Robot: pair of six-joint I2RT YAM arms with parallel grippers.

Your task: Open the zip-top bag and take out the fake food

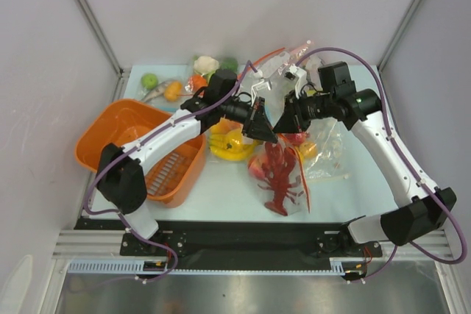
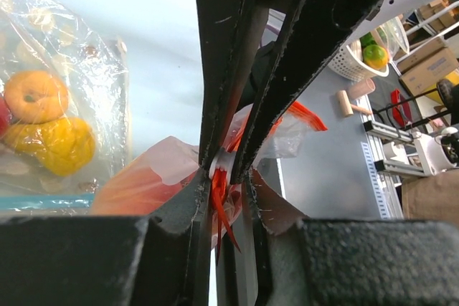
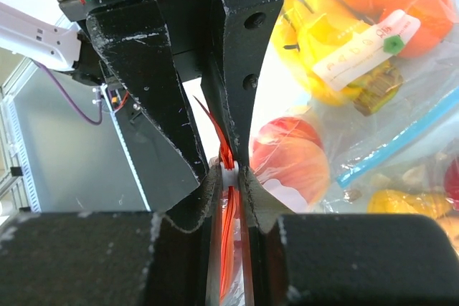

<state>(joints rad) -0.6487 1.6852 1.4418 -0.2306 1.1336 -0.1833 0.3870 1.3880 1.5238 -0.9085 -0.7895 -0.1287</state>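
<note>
While the lobster (image 1: 280, 176) lay inside the bag (image 1: 324, 154) | left gripper (image 2: 224, 168) pinched its orange zip strip (image 2: 218, 204) | right gripper (image 3: 228, 168) pinched it too

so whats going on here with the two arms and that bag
Both arms are working on the zip-top bag. The left gripper and the right gripper are each shut on its orange-red zip strip, facing each other above the middle of the table. The bag is not emptied yet: the red lobster hangs above the table, apparently inside the plastic.
</note>
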